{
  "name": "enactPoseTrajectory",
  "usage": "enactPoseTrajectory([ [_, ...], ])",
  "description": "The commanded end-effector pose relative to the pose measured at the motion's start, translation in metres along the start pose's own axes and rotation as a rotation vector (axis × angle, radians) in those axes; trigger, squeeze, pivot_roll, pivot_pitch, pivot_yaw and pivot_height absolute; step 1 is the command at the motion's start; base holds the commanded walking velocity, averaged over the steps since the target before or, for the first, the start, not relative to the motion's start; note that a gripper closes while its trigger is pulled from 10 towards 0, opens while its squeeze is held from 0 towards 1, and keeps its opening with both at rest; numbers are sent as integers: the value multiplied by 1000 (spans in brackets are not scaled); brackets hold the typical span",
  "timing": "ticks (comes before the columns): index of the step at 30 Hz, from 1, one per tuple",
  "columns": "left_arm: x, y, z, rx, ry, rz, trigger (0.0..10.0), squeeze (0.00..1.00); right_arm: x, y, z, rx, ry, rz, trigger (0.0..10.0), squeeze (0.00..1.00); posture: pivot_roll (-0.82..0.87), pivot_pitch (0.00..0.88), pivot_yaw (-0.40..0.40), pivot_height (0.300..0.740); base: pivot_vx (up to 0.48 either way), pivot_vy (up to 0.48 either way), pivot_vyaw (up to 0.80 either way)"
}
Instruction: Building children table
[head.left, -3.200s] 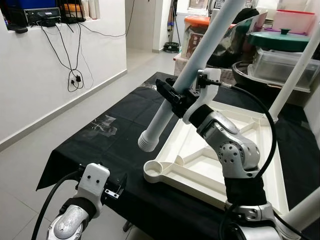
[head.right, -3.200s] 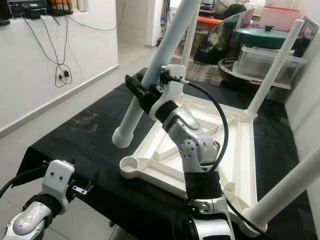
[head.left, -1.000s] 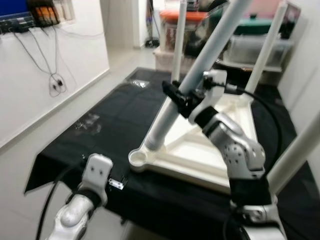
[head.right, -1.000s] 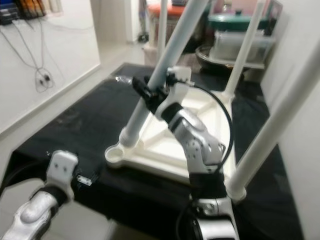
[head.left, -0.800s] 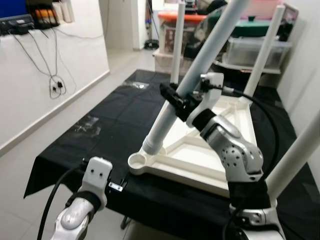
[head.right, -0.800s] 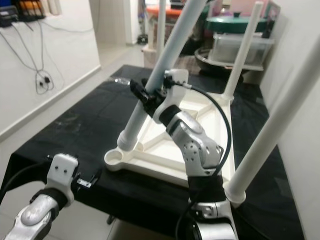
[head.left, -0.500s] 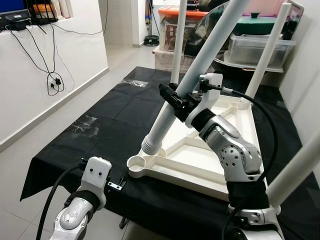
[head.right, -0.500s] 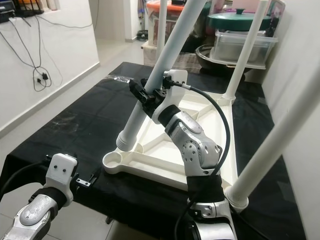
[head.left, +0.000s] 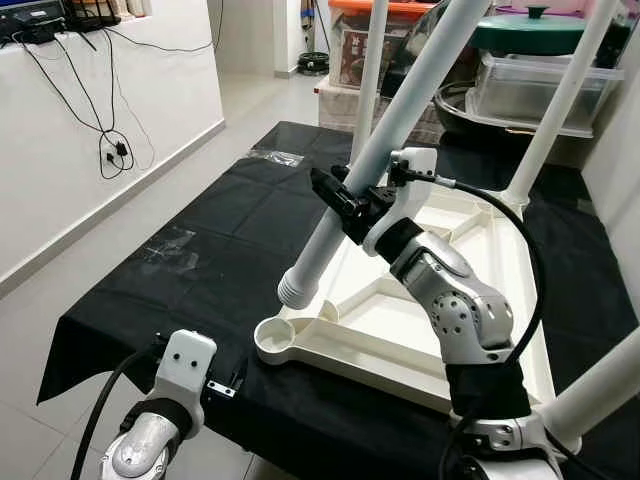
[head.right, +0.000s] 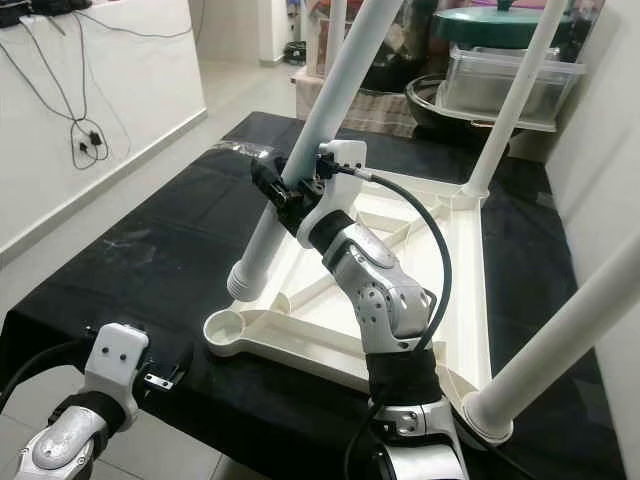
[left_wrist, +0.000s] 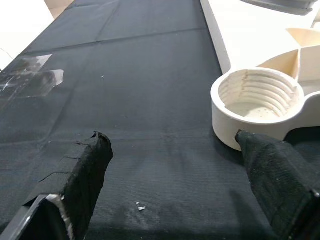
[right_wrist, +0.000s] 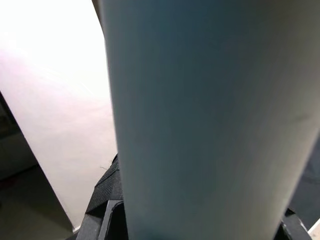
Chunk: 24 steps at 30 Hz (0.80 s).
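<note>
Left eye view: right gripper (head.left: 338, 203) clamped on tilted white leg (head.left: 385, 148), its threaded end hanging just above and beside the empty socket (head.left: 272, 341) at the near corner of the upturned tabletop (head.left: 455, 350) on black cloth (head.left: 200, 255). Three legs stand fitted. Left gripper (left_wrist: 175, 170) spread wide, low near the socket.

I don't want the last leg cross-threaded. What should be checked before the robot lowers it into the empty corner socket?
1. Right pincer shut on the leg: ok.
2. Threaded end above the socket: not ok, hovering just beyond it.
3. Leg upright over the socket: not ok, steeply tilted.
4. Socket threads clear of debris: ok.
5. Left pincer out of the way: ok, open, one finger near the socket.
6. Tabletop flat on the black cloth: ok.
</note>
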<state>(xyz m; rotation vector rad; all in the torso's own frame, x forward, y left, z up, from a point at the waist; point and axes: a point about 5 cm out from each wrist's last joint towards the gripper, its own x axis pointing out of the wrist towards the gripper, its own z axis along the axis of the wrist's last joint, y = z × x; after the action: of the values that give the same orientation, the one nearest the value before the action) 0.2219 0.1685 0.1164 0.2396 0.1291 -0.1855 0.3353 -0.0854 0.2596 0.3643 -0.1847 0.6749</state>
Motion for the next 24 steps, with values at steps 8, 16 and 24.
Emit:
enactPoseTrajectory([
  [8, 1, 0, 3, -11, -10, -1, 10000, 0, 1, 1, 1, -10, -18, 3, 0, 0, 91, 0, -59, 740, -300, 0, 0],
  [16, 2, -1, 4, -14, -12, 1, 10000, 0, 1, -1, 3, -10, -20, -3, 0, 0, 88, 0, -57, 740, 0, 0, 0],
  [24, 4, 0, 4, -14, -10, 10, 10000, 0, 0, -2, 2, -9, -18, -9, 0, 0, 85, 0, -56, 740, 0, 0, 0],
])
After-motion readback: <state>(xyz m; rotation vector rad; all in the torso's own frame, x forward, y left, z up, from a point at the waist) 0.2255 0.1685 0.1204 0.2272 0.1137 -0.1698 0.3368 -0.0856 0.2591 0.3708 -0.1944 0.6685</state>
